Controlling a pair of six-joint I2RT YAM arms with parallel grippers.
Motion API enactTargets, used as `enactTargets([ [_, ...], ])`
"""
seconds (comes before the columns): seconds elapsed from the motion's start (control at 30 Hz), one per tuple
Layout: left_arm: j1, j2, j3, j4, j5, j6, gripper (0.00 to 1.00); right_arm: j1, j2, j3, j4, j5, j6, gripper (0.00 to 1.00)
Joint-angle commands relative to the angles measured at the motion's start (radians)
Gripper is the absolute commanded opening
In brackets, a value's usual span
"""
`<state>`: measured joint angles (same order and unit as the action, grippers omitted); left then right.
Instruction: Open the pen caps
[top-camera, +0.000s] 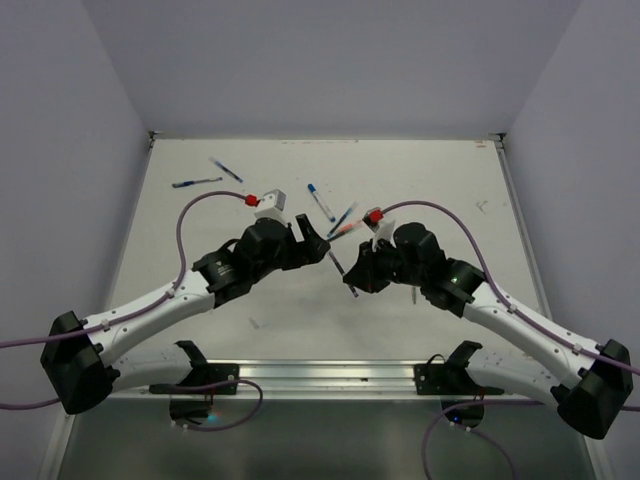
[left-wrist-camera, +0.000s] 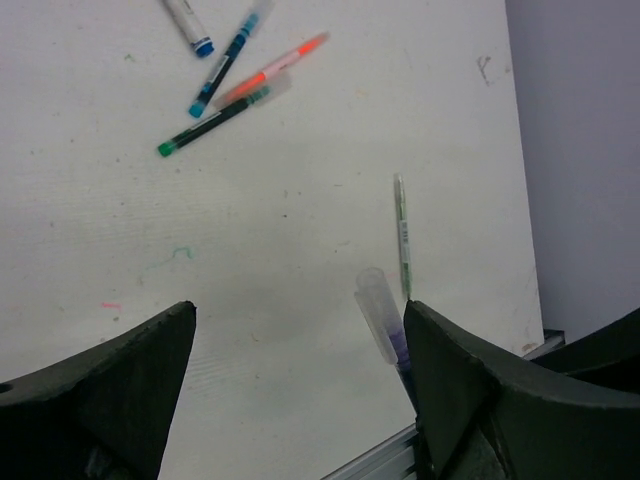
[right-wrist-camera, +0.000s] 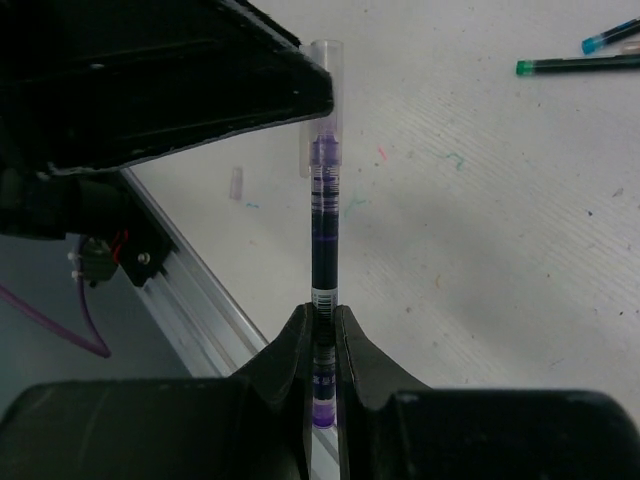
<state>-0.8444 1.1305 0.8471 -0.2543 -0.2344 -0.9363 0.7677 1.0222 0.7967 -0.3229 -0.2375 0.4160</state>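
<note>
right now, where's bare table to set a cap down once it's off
Free: the far-right corner of the table, past the right arm; the near strip between that arm, the left arm and the front rail, bare except one small clear cap. Crowded: the middle, around the pen cluster, and the far left with two blue pens.

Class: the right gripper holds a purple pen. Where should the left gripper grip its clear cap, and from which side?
Grip the clear cap across its tube, beyond the right gripper, likely coming from the left, side-on to the purple pen. The pen sticks out straight, and the cap sits just beyond one fingertip of the open left gripper.
</note>
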Motion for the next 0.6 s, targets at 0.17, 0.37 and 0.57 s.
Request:
enactTargets([
  [0.17,0.007,0.040,-0.009,0.207,0.124,-0.006,0.84,0.008,-0.066,-0.010,-0.012,-0.040,0.043,0.00],
  [0.37,0.007,0.029,-0.028,0.222,0.152,-0.021,0.80,0.007,-0.054,-0.019,0.027,-0.046,0.049,0.00],
  [0.57,0.005,0.005,-0.066,0.237,0.158,-0.045,0.75,0.007,-0.048,-0.031,0.074,-0.054,0.056,0.00],
])
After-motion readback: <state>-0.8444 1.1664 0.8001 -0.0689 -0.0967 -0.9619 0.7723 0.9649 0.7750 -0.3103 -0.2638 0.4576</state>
